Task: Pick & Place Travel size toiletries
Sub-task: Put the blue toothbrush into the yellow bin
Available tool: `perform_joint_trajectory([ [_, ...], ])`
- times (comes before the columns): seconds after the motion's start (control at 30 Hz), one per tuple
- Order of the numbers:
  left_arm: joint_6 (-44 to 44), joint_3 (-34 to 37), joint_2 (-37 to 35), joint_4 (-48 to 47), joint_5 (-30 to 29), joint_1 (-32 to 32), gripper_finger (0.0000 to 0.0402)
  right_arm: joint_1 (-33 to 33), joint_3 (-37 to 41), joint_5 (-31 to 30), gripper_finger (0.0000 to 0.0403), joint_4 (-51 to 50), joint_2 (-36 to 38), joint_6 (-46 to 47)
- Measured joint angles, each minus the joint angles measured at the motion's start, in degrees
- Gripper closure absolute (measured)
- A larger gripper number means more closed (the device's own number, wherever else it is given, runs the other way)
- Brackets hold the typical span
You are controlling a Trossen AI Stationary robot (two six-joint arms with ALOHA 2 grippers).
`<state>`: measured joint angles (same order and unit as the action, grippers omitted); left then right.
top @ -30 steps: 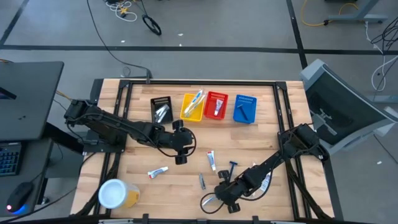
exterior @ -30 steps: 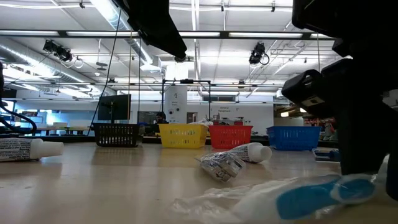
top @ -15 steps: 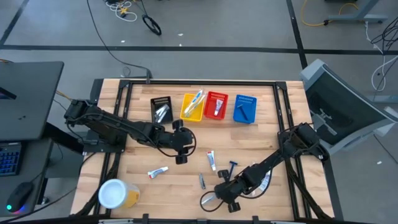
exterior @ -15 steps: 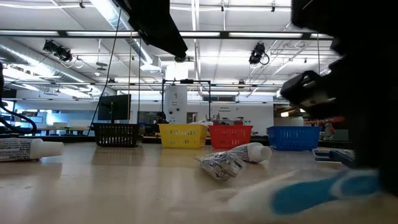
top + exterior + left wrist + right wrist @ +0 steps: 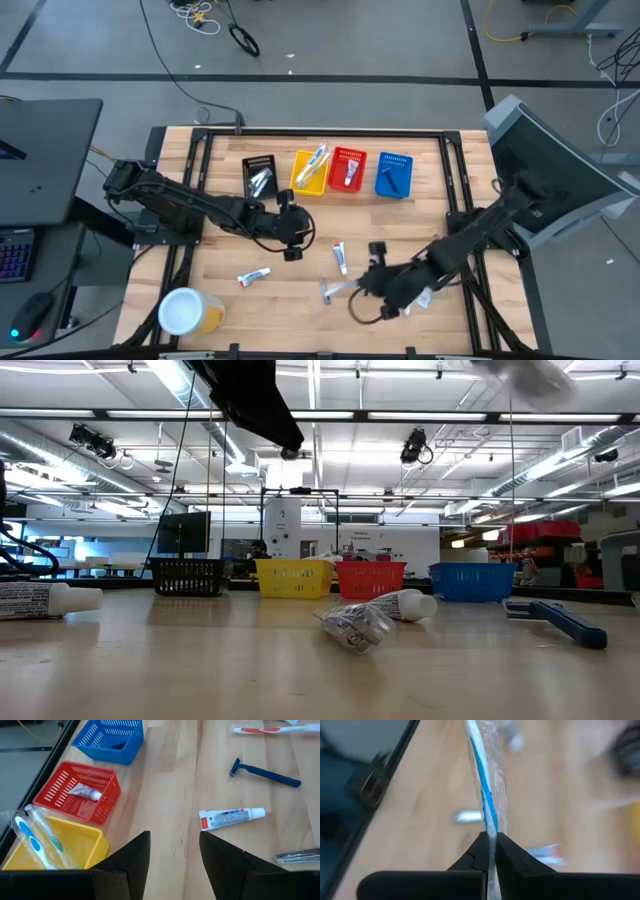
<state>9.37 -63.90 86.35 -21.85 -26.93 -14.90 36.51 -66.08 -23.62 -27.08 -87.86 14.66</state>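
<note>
Right pincer (image 5: 490, 851) clenched on wrapped toothbrush (image 5: 485, 795), lifted well short of yellow basket (image 5: 309, 172); keep your grip firm, release inside it. Left pincer (image 5: 172, 851) released, idle.

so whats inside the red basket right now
One small white tube lies on the floor of the red basket, seen from the left wrist; the high view shows it too. The near wall hides that corner of the floor, so anything there cannot be seen.
</note>
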Motion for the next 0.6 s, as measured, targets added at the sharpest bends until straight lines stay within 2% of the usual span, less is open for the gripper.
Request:
perform_joint_trajectory([
  [0.07, 0.0, 0.0, 0.0, 0.1, 0.0, -0.1, 0.0223, 0.0, 0.0, -4.9, 0.0386, 0.0, 3.6, -3.2],
  [0.17, -0.5, 0.0, 0.0, 1.6, 0.1, -0.3, 0.0223, 0.0, 0.8, -8.7, 0.0386, 0.6, 7.7, -7.8],
  [0.3, -4.4, 1.0, 0.0, 8.8, 1.0, -1.1, 0.0223, -0.2, 3.0, -15.0, 0.0387, 2.5, 10.9, -12.8],
  [0.4, -7.1, 3.5, 0.0, 18.8, 1.1, -1.8, 0.0223, -0.5, 6.9, -18.7, 0.0387, 10.0, 12.1, -17.1],
  [0.6, -12.9, 10.6, 0.0, 38.9, 1.1, -2.6, 0.0223, -2.8, 17.9, -18.3, 0.0387, 32.5, 12.4, -23.9],
])
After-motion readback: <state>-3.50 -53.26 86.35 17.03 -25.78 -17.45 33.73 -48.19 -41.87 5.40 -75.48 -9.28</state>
